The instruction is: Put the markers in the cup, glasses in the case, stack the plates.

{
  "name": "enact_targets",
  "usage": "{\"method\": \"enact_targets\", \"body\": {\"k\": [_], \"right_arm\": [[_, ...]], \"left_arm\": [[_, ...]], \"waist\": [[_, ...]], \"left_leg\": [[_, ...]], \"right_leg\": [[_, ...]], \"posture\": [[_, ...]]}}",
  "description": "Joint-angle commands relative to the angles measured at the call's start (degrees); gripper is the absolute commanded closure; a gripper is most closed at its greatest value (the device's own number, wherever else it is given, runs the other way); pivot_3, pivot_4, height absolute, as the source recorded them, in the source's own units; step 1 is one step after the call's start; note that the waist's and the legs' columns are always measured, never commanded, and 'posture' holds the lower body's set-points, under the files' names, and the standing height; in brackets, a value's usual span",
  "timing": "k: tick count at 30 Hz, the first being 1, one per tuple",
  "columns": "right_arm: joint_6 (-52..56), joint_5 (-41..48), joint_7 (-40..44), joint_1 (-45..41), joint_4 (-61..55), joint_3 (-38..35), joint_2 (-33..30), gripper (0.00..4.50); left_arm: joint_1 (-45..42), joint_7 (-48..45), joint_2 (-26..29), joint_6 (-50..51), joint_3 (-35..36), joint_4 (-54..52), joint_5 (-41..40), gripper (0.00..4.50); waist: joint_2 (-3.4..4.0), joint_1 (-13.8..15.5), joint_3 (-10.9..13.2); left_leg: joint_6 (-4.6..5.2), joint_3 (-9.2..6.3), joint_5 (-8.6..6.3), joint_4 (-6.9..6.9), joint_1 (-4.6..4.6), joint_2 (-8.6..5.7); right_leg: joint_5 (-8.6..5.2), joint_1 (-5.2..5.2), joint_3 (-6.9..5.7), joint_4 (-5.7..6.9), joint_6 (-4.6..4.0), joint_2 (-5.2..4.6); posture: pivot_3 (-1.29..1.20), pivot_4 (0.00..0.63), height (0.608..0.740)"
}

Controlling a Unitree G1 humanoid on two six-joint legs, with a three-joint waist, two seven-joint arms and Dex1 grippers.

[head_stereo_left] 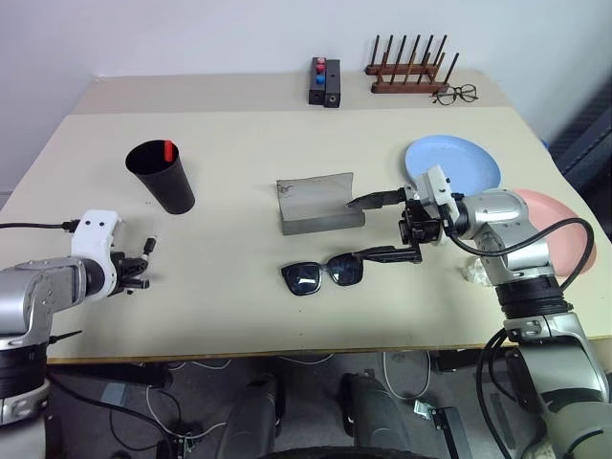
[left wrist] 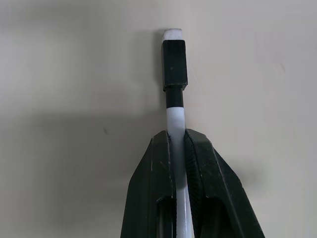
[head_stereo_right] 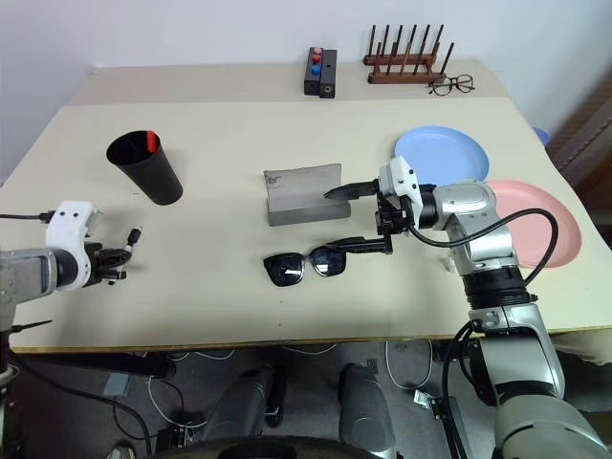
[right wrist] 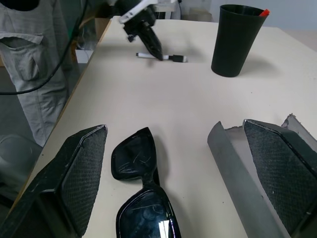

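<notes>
The slim white-bodied marker with a black cap lies on the beige worktop near its left front edge, pinched between the fingers of the left pincer. The tall matte black tapered cup stands beyond it, a red-capped marker poking from its rim. At the middle, the black thick-framed sunglasses rest just in front of the open grey hinged case. The right pincer hovers beside both, fingers spread wide. The light blue plate and pink plate lie on the right, apart.
</notes>
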Motion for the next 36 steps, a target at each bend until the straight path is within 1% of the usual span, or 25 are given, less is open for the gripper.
{"method": "enact_targets", "body": {"k": [1,3,5,8,11,12,14,15,17,20,22,25,29,33,36], "right_arm": [[-0.29,1.14,-0.42,-0.08,-1.12,-1.7,-0.29,0.0],[-0.28,1.15,-0.51,-0.1,-1.19,-1.66,-0.28,0.0],[-0.31,1.12,-0.71,-0.15,-1.29,-1.64,-0.23,0.0],[-0.47,1.09,-1.17,-0.19,-1.34,-1.73,-0.14,0.0],[-0.31,1.31,-1.98,-0.36,-1.39,-2.14,-0.03,0.0],[-0.26,1.38,-2.33,-0.52,-1.25,-2.31,0.07,0.0],[-0.83,1.08,-3.34,-1.01,-0.56,-2.46,0.56,0.0],[-1.19,0.82,-3.85,-1.23,-0.16,-2.45,0.84,0.0],[-1.96,0.59,-4.73,-1.74,0.78,-2.43,1.66,0.0],[-2.5,0.88,-6.42,-2.96,2.58,-2.71,3.56,0.0],[-3.13,0.83,-6.89,-3.61,3.31,-2.79,4.55,0.0],[-4.29,1.07,-7.66,-4.98,4.52,-3.16,6.22,0.0],[-4.86,3.3,-7.77,-6.74,5.54,-4.79,8.52,0.0],[-3.84,6.15,-7.56,-8.31,5.56,-6.71,10.3,0.0],[-4.23,6.49,-7.42,-8.88,5.94,-6.94,10.82,0.0]], "left_arm": [[1.59,-6.14,1.12,-7.35,-1.07,-7.97,-2.62,4.43],[2.42,-8.45,0.42,-11.87,-1.36,-9.68,-3.03,4.43],[2.59,-11.6,-0.03,-13.37,-2.63,-11.8,-5.32,4.43],[1.6,-13.41,-1.46,-19.52,-5.32,-12.74,-4.71,4.43],[-2.68,-9.15,-7.51,-33.51,-7.4,-9.49,1.28,4.43],[-5.22,-7.92,-9.72,-36.57,-7.73,-7.13,2.36,4.43],[-10.73,-2.7,-15.19,-49.6,-7.58,-0.56,7.65,4.43],[-12.89,-1.09,-17.49,-54.09,-6.89,2.2,8.74,4.43],[-16.29,0.02,-20.28,-56.49,-5.63,6.43,8.13,4.43],[-20.67,2.75,-23.19,-64.66,-3.08,13.07,8.86,4.43],[-22.63,6.99,-23.85,-67.93,-1.74,16.32,10.99,4.43],[-24.89,11.41,-24.47,-70.72,1.04,20.16,10.9,4.43],[-26.93,14.21,-25.12,-72.76,3.74,22.76,9.41,4.43],[-27.61,16.17,-24.71,-74.72,4.53,24.76,10.3,4.43],[-27.51,16.74,-24.43,-75.39,4.71,25.17,10.42,4.43]], "waist": [[0.0,0.24,0.0],[-0.01,0.37,0.0],[-0.01,0.25,0.0],[-0.01,0.21,0.0],[-0.01,0.52,0.01],[-0.02,0.63,0.01],[-0.02,0.9,0.0],[-0.03,1.11,0.0],[-0.04,1.23,0.0],[-0.04,0.9,0.0],[-0.04,0.83,0.0],[-0.04,0.39,0.0],[-0.05,0.27,0.0],[-0.05,0.3,0.0],[-0.05,0.31,0.0]], "left_leg": [[0.0,0.0,0.0,0.0,-0.01,0.02],[-0.01,-0.01,0.0,0.01,-0.03,0.01],[-0.01,0.01,0.0,0.02,-0.05,0.01],[0.0,0.02,0.0,0.0,-0.06,0.01],[0.01,0.0,0.01,0.02,-0.09,0.01],[0.01,-0.01,0.01,0.05,-0.1,0.0],[0.02,0.0,0.02,0.11,-0.11,-0.05],[0.02,0.01,0.02,0.13,-0.12,-0.1],[0.02,0.04,0.02,0.14,-0.12,-0.13],[0.03,0.07,0.02,0.08,-0.12,-0.16],[0.03,0.05,0.02,0.07,-0.13,-0.15],[0.03,0.04,0.02,0.08,-0.14,-0.15],[0.03,0.04,0.02,0.1,-0.14,-0.17],[0.03,0.03,0.02,0.11,-0.14,-0.18],[0.04,0.03,0.02,0.12,-0.14,-0.19]], "right_leg": [[-0.05,0.0,0.0,-0.02,-0.1,-0.01],[-0.08,0.0,0.0,-0.05,-0.14,-0.06],[-0.08,0.01,0.0,-0.13,-0.15,-0.09],[-0.08,0.01,0.01,-0.17,-0.15,-0.09],[-0.07,0.0,0.0,-0.16,-0.15,-0.08],[-0.07,0.01,-0.01,-0.17,-0.16,-0.07],[-0.03,0.05,-0.01,-0.18,-0.17,-0.07],[0.02,0.05,0.0,-0.2,-0.14,-0.05],[0.1,0.05,-0.01,-0.24,-0.04,-0.04],[0.12,0.02,0.0,-0.25,0.0,-0.01],[0.12,0.0,-0.01,-0.22,0.0,0.03],[0.13,0.0,-0.01,-0.19,0.02,0.05],[0.17,0.0,-0.01,-0.17,0.09,0.05],[0.18,0.01,-0.01,-0.12,0.11,0.05],[0.19,0.01,-0.02,-0.11,0.12,0.06]], "posture": [[0.0,0.15,0.74],[0.0,0.15,0.74],[0.0,0.15,0.74],[0.0,0.15,0.74],[0.0,0.15,0.74],[0.0,0.15,0.74],[0.0,0.15,0.74],[0.0,0.15,0.74],[0.0,0.15,0.74],[0.0,0.15,0.74],[0.0,0.15,0.74],[0.0,0.15,0.74],[0.0,0.15,0.74],[0.0,0.15,0.74],[0.0,0.15,0.74]]}}
